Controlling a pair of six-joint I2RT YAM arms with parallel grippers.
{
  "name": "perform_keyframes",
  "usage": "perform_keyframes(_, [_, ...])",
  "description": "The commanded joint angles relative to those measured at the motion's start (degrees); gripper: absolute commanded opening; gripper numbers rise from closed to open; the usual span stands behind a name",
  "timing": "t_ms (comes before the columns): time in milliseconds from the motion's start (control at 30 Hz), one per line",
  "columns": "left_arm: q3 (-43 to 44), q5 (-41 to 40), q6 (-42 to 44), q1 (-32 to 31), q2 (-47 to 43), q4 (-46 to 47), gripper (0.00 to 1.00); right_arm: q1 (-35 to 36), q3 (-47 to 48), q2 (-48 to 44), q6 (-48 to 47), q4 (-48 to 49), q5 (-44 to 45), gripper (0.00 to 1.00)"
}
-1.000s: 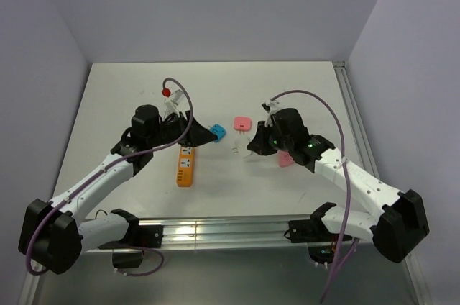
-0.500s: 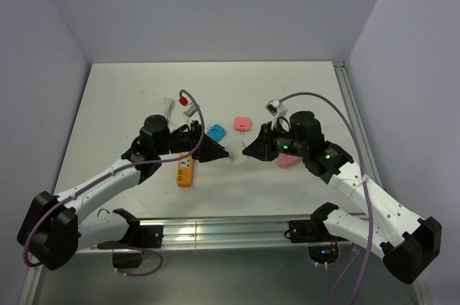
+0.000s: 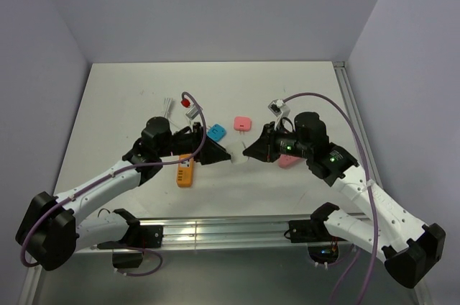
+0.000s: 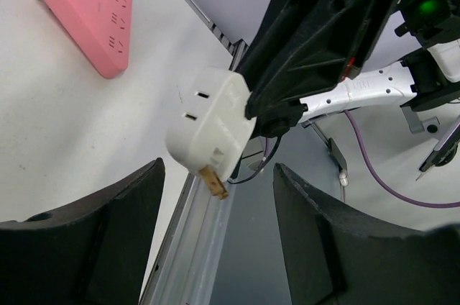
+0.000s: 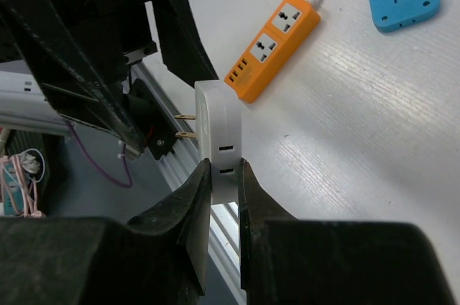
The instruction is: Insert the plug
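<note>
The plug is up in the air while we seem to pass it across

The plug (image 3: pixel 215 131) is the white one, held well above the table. Above the orange power strip's (image 3: pixel 185 170) near side, our right gripper (image 5: pixel 224 175) pinches the white plug (image 5: pixel 215 129), and our left gripper (image 4: pixel 215 175) faces it with jaws spread. We should close on flat sides, clear of the prongs.

Two matching arms are showing white links and black joints.
The left arm (image 3: pixel 100 183) and the right arm (image 3: pixel 366 193) are each wearing white shells between bulky black joint housings and black wrists; a purple cable (image 3: pixel 316 95) is trailing along each one, small green lights (image 4: pixel 429 6) are glowing on the right wrist, and the fingers (image 4: pixel 86 247) are looking matte black and broad.
</note>
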Motion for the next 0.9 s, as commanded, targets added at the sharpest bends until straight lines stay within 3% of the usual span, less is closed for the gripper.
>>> perform_keyframes(0, [-0.28, -1.47, -0.26, -0.23, -0.86, 2.08, 0.68, 0.16, 3.83, -1.53, 1.01, 2.18, -1.88, 0.00])
perform_keyframes(300, [-1.07, -1.21, -2.46, -0.84, 0.02, 5.50, 0.66, 0.16, 4.01, -0.83, 1.97, 4.01, -1.97, 0.00])
perform_keyframes(533, [-2.74, 1.25, -5.53, -1.02, 0.46, 11.82, 0.53, 0.16, 4.01, -0.03, 3.02, 6.13, -2.93, 0.00])
perform_keyframes(700, [-3.62, 1.34, -6.33, -1.02, 0.46, 13.51, 0.50, 0.16, 3.13, 0.58, 4.26, 8.67, -4.96, 0.00])
perform_keyframes(867, [-4.06, 0.81, -6.68, -1.02, -0.67, 14.29, 0.38, 0.16, 2.60, 0.67, 4.26, 9.12, -6.27, 0.00])
